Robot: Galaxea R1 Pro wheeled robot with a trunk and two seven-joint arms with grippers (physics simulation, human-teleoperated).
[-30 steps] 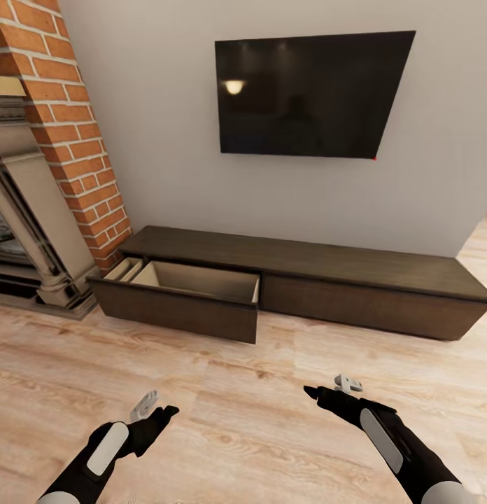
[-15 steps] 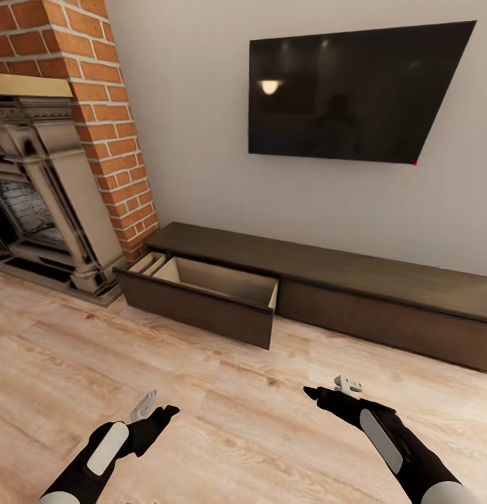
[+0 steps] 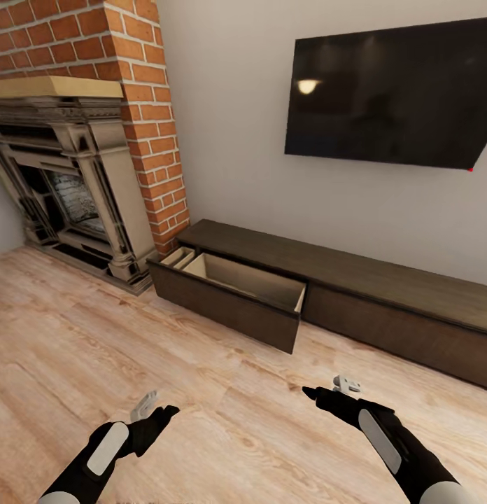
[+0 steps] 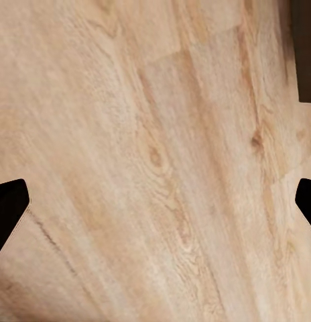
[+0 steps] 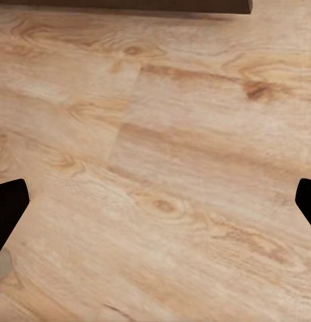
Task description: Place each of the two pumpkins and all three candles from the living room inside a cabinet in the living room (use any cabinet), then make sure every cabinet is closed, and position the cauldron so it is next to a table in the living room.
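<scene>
The long, low dark brown cabinet (image 3: 369, 273) stands against the wall under the television. Its left drawer (image 3: 229, 308) is pulled out, and the part of its pale wooden inside that I can see holds nothing. My left gripper (image 3: 165, 411) hangs open over the floor at the lower left. My right gripper (image 3: 311, 393) is open at the lower right, about a metre short of the cabinet. In the wrist views the left gripper (image 4: 155, 208) and the right gripper (image 5: 155, 204) have their fingertips wide apart over bare planks. Pumpkins, candles, cauldron and table are out of view.
A brick chimney (image 3: 142, 105) with a stone fireplace (image 3: 75, 196) fills the left side, its hearth reaching onto the floor. A black television (image 3: 390, 94) hangs on the wall above the cabinet. Light wood floor (image 3: 131, 350) stretches between me and the drawer.
The whole view has swung to the left, so the camera has turned: the fireplace shows more and the cabinet sits further right. Both arms hold the same pose.
</scene>
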